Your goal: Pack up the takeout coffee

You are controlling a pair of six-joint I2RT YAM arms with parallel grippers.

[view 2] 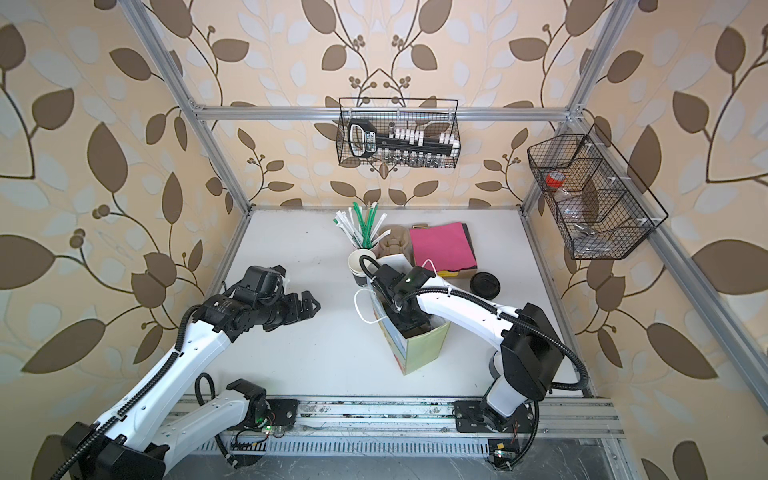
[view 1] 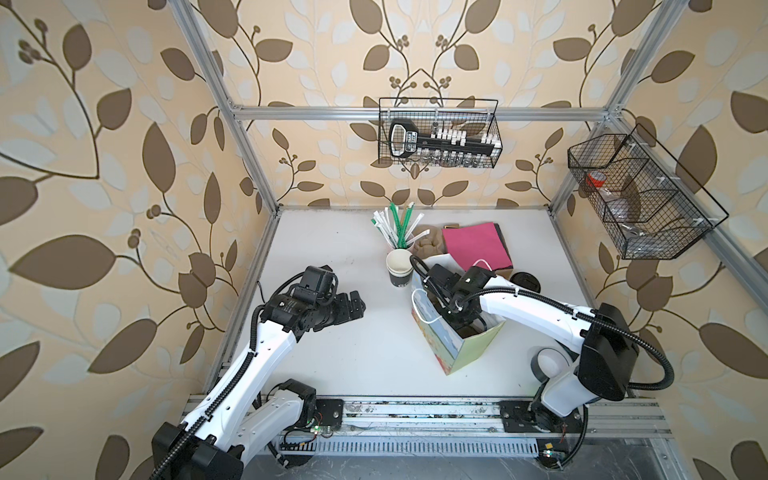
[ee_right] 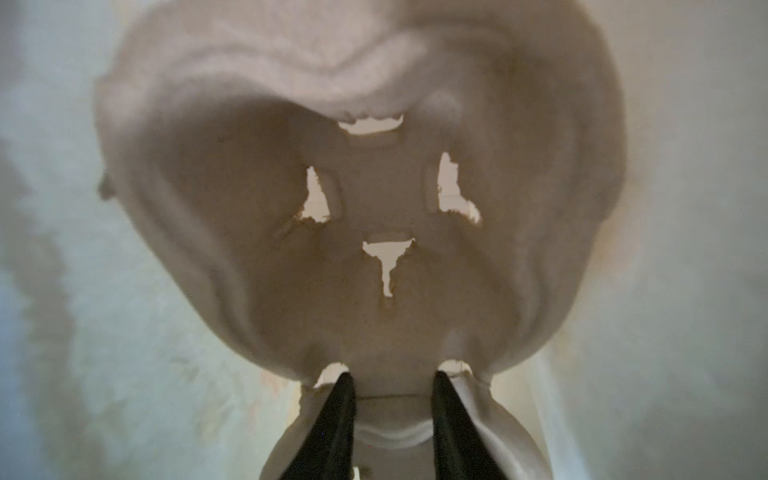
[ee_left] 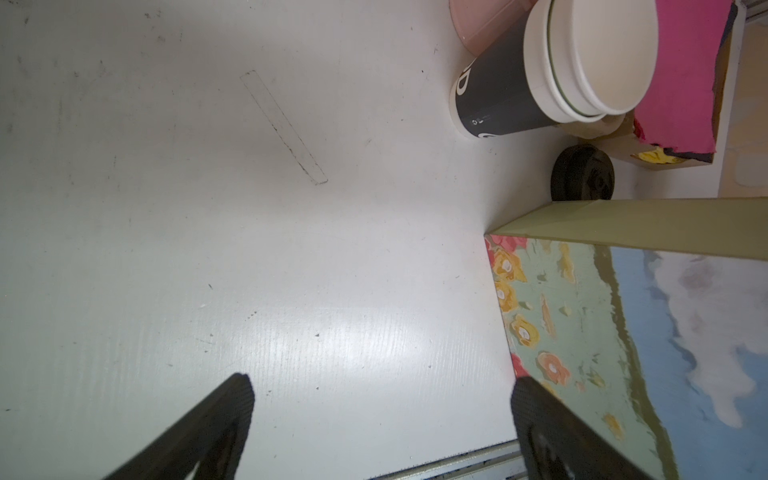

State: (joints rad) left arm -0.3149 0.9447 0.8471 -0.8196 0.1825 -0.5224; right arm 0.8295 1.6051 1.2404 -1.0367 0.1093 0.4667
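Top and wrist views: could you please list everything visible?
table: one, white, underneath.
gift bag: one, green floral, centre.
pulp cup carrier: one, pale brown, inside bag.
paper cups: one stack, dark outside, behind bag.
straws: bunch, white and green, behind cups.
napkins: one stack, pink, back.
spare pulp carriers: count unclear, brown, beside napkins.
lids: one stack, black, right of bag.
wire baskets: two, black, on frame rails.
left tool: one, black, open, left of bag.
right tool: one, black, shut on carrier.

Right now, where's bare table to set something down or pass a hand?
Free: the table left of the cup stack, around the open left gripper; also the front strip between paper bag and rail. Crowded: rear centre-right, with straws, pink napkins, black lids. Right gripper is inside the paper bag, gripping a pulp carrier.
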